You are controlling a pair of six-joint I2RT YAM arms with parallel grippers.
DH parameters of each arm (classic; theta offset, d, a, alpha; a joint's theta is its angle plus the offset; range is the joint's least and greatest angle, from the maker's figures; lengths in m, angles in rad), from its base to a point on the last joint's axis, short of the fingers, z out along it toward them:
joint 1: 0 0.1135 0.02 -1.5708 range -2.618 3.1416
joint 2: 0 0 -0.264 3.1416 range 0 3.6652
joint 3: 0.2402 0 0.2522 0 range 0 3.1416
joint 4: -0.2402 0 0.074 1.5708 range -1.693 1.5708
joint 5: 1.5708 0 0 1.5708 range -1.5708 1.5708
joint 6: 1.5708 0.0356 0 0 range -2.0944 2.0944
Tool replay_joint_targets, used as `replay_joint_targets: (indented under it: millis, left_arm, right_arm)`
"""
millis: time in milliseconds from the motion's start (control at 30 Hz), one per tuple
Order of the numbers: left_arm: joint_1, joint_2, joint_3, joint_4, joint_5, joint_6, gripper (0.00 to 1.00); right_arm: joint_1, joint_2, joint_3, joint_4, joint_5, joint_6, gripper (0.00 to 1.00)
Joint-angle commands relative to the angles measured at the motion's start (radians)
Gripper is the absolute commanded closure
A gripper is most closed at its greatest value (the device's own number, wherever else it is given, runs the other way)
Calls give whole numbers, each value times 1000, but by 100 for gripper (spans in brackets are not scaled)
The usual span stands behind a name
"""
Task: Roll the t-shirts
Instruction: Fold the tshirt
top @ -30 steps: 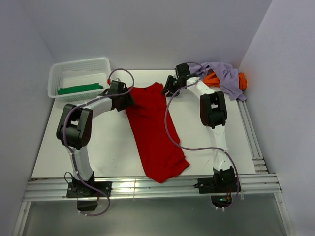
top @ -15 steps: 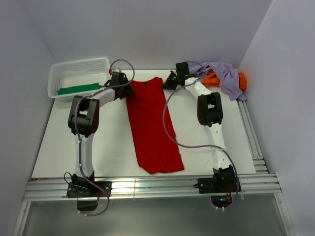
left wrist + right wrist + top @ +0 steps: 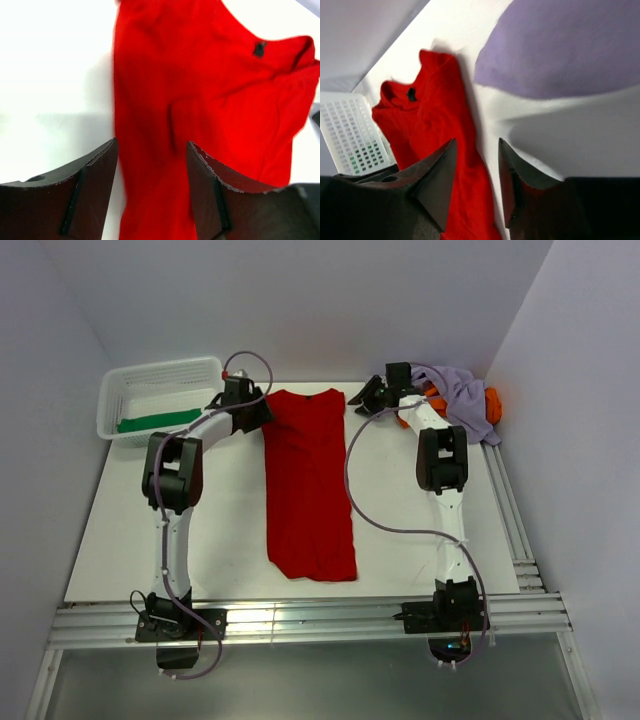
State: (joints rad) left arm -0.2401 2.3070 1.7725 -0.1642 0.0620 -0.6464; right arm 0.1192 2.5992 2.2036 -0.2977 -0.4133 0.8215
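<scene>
A bright red t-shirt [image 3: 308, 490] lies flat as a long straight strip down the middle of the table, collar at the far end. My left gripper [image 3: 258, 410] hovers at its far left corner, open, with red cloth [image 3: 210, 90] lying loose under the left gripper [image 3: 151, 142]. My right gripper [image 3: 358, 400] is just off the far right corner, open and empty, above the shirt's edge [image 3: 430, 115] in the right wrist view [image 3: 477, 141]. A lavender t-shirt [image 3: 462, 390] and an orange t-shirt [image 3: 490, 405] are heaped at the back right. A green t-shirt [image 3: 155, 421] lies in the basket.
A white mesh basket [image 3: 160, 370] stands at the back left, close to the left of the left gripper. The lavender cloth [image 3: 560, 45] lies right beside the right gripper. White walls close the back and both sides. A metal rail runs along the right edge [image 3: 510, 510].
The red shirt went from slanted and skewed to straight, pulled toward the back. Both grippers moved back with it and are now part open.
</scene>
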Motion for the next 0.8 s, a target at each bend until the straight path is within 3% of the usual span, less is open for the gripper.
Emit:
replay_joint_targets:
  millis: [0,133,400,767]
  left_arm:
    - [12,-176,-73,1,7,-24,38]
    - [7,-245,-139,23,93,-81,41]
    - [-48,-212,-153,35,147,-107,45]
    - [-77,-146,-166,25,133,-101,57]
  right_arm:
    - [19,-128,-36,51,-41,-38,55]
    - [28,-180,-71,52,-108,-42,74]
    - [77,-205,-142,78,-206,-28,98]
    - [140,-136,-166,46,-231,2,100]
